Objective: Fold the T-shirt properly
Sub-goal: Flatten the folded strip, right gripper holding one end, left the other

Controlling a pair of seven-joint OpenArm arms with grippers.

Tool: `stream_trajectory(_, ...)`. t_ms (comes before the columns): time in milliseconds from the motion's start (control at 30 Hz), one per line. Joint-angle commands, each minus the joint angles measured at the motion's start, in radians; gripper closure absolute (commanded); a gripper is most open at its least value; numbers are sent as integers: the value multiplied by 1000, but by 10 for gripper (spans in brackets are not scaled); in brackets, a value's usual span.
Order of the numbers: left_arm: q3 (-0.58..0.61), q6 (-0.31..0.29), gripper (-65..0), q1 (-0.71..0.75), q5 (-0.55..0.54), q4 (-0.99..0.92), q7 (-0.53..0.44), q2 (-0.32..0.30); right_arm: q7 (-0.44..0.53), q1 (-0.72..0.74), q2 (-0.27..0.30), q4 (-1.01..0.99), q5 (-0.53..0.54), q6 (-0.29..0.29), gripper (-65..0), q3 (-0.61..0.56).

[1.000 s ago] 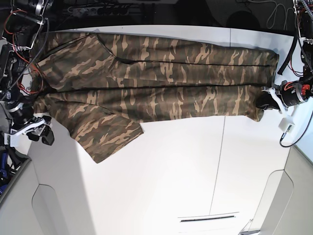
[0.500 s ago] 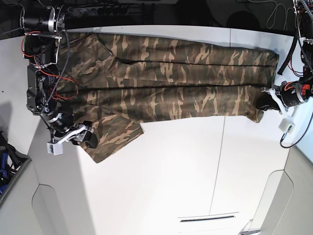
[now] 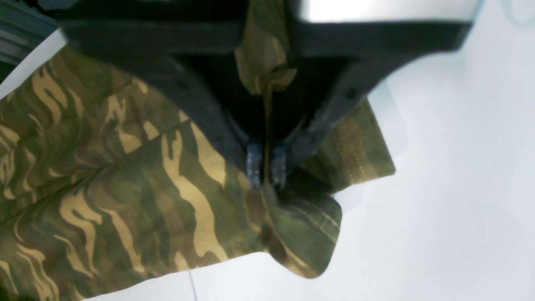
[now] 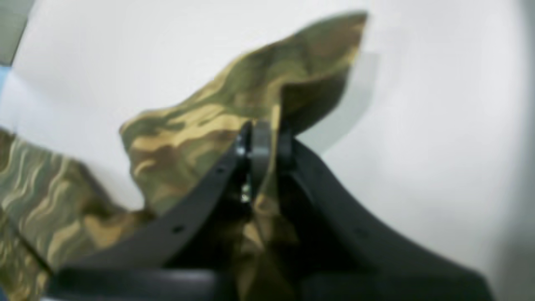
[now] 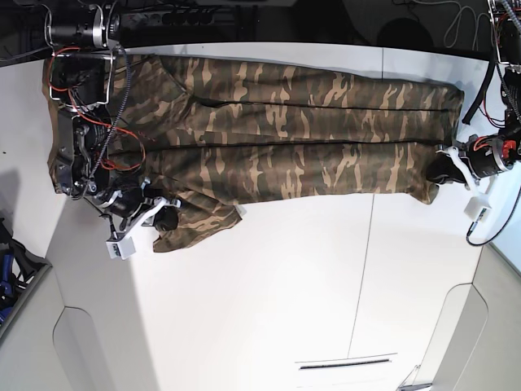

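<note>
The camouflage T-shirt [image 5: 285, 130] lies spread lengthwise across the back of the white table [image 5: 285, 285]. My left gripper [image 5: 437, 173], on the base view's right, is shut on the shirt's hem corner. In the left wrist view the fingertips [image 3: 255, 167] pinch a fold of the cloth [image 3: 104, 188] well above the table. My right gripper [image 5: 167, 218], on the base view's left, is shut on the near sleeve. In the right wrist view the jaws [image 4: 261, 138] clamp the cloth [image 4: 188, 125], and the sleeve tip stands raised.
Red and black cables [image 5: 81, 106] of the right arm hang over the shirt's left end. Grey panels lie at the near left [image 5: 81, 350] and near right [image 5: 480, 326]. A narrow slot [image 5: 346, 362] is in the table's front part. Dark equipment stands behind the table.
The right arm has swung in from the table's left edge onto the near sleeve and shut on it. The sleeve now sits bunched and pulled inward. The left arm has not moved.
</note>
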Motion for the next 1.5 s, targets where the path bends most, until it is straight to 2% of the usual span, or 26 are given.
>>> stream_trajectory(0,-10,-3,0,-18,-16,16,-18,-24,0,21,6,57,21,5,0,19)
stream_trajectory(133,-10,-3,0,-18,-16,51,-2,-34,-84,-28,7,235,32,5,0,93)
stream_trajectory(400,-10,-3,0,26,-15,205,67,-45,-247,-243,61,560,264,5,0,225)
stream_trajectory(633,-10,-3,0,87,-14,282,73,-80,-255,-456,62,750,380,19,0,363)
stream_trajectory(800,-10,-3,0,89,-15,285,114,-84,-275,-564,61,794,465,29,0,420)
stream_trajectory(967,-10,-3,0,90,-17,285,162,-84,-276,-654,55,794,459,30,0,423)
stream_trajectory(1167,-10,-3,0,136,-77,285,178,-87,-243,-706,34,764,362,29,0,423)
stream_trajectory(1233,-10,-3,-39,152,-77,285,178,-87,-237,-702,34,739,349,29,0,423)
stream_trajectory(1300,-10,-3,-109,162,-72,285,185,-87,-220,-703,34,718,349,29,-177,423)
stream_trajectory(1367,-11,-3,-166,167,-75,285,193,-86,-217,-703,34,715,350,29,-310,423)
stream_trajectory(1400,-11,-3,-183,167,-75,285,195,-86,-217,-701,35,718,351,29,-333,423)
stream_trajectory(1467,-15,-3,-197,167,-75,285,196,-86,-217,-700,37,730,353,26,-332,427)
